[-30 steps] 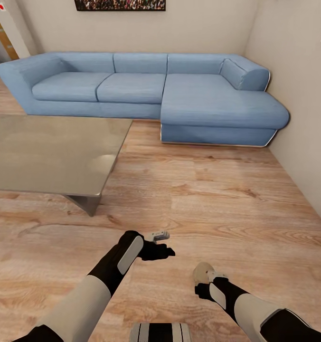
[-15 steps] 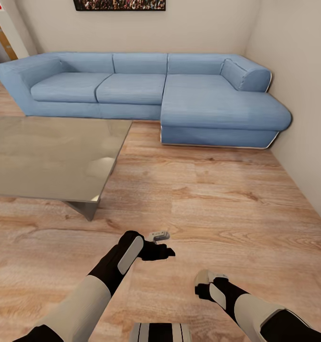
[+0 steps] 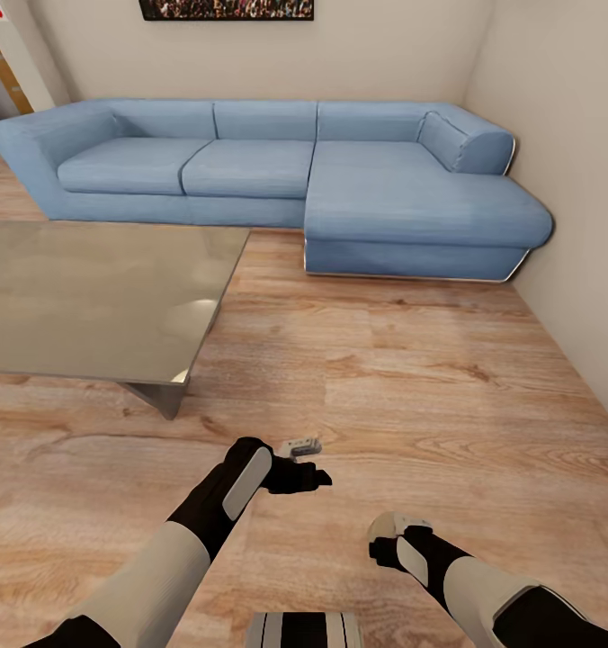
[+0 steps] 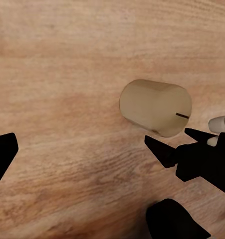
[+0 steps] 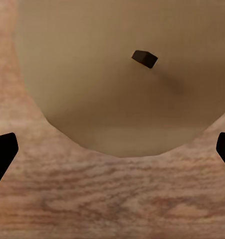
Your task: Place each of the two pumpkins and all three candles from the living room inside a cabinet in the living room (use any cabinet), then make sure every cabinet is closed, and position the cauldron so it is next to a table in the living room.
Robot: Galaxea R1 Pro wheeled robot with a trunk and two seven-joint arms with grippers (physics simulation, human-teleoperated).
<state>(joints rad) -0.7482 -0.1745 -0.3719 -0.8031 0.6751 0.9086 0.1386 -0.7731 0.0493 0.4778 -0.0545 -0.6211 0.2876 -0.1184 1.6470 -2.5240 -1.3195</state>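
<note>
On the wooden floor (image 3: pixel 403 360) in front of the robot, well clear of the low grey table (image 3: pixel 88 297) and the blue sofa (image 3: pixel 277 171), a cream candle (image 4: pixel 154 107) lies near the right gripper (image 3: pixel 385 538). The right arm is bent low over the boards, which suits a pickup from the floor. The right wrist view looks almost straight at the candle's (image 5: pixel 122 74) flat end with its dark wick; the two black tips stand wide apart at the picture's edges, so these jaws are open and hold nothing. The left gripper (image 3: pixel 317 477) hangs over bare floor, its jaws also spread and empty. The head view partly hides the candle behind the right wrist, whereas the left wrist view shows it sideways, on its side, just beside the right gripper's (image 4: pixel 192 152) dark tips. Whether they touch it I cannot tell.
</note>
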